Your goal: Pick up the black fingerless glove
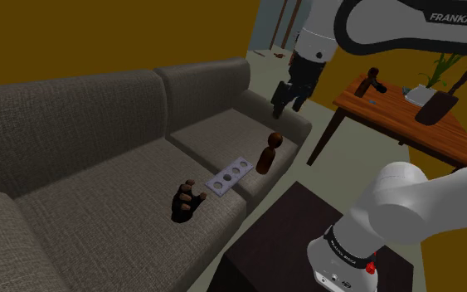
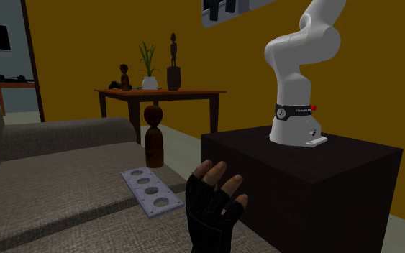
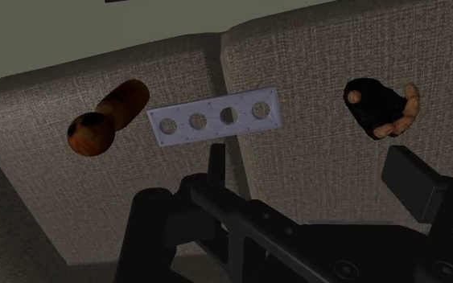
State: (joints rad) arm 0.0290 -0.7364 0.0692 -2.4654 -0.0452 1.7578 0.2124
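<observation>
Gripper [image 1: 285, 104], spread open and empty, hangs high, well apart from the black glove [image 1: 187, 201].

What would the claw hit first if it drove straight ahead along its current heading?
Probably bare sofa cushion, between the pale holed plate and the black glove. The open claw aims at neither, though depth is unclear.

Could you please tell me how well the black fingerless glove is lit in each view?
Shoulder view: the black fingerless glove lies dim, merging with its shadow on the grey woven sofa; second exterior view: its tan tips catch light; wrist view: evenly lit.
</observation>
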